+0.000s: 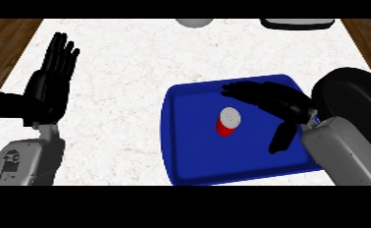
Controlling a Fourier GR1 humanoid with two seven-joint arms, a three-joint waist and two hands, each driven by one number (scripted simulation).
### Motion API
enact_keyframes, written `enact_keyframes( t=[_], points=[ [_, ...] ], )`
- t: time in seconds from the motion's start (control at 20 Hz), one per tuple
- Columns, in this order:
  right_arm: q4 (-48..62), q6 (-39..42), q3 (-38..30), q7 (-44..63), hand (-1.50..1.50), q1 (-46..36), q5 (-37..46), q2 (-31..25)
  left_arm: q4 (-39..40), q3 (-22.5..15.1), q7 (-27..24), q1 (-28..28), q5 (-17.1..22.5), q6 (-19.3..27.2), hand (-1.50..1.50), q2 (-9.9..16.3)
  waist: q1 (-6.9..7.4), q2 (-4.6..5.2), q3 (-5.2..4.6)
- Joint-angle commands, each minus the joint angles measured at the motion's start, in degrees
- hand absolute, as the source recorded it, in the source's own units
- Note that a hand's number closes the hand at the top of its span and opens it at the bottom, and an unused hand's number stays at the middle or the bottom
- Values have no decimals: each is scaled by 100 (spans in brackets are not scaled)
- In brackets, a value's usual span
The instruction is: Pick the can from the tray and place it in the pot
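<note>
A red can [227, 122] with a silver top stands upright near the middle of the blue tray [190, 138]. My right hand [281, 103] hovers over the tray just right of the can, fingers straight and spread toward the far left, thumb pointing down; it does not touch the can. The black pot [346, 97] sits at the right edge, partly hidden behind my right forearm. My left hand [51, 77] rests open at the left, fingers up.
A grey rounded object [193, 22] and a dark-rimmed white item [297, 23] lie at the counter's far edge. Wooden floor shows beyond the white marbled counter at both upper corners.
</note>
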Motion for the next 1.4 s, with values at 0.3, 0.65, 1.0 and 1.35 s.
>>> enact_keyframes(
  t=[0.3, 0.65, 1.0, 1.35],
  points=[
    [143, -55, -174, 294, -150, -51, 926, 789, -97, 15, 39, 121, -145, -57, 0, -118, 12, 1, 0],
    [1122, -574, -181, -51, -150, -52, 1613, 1177, -352, 143, -25, 417, -67, -266, 0, -63, 39, 4, 1],
    [1904, -964, -299, -438, -150, -257, 1985, 1766, 381, 165, -122, -236, -252, -128, 0, -216, 13, 11, 1],
    [1734, -872, -124, -899, 150, -126, 2265, 1736, 241, 285, -327, 51, -177, -342, 0, -142, 22, 7, 1]
  ],
)
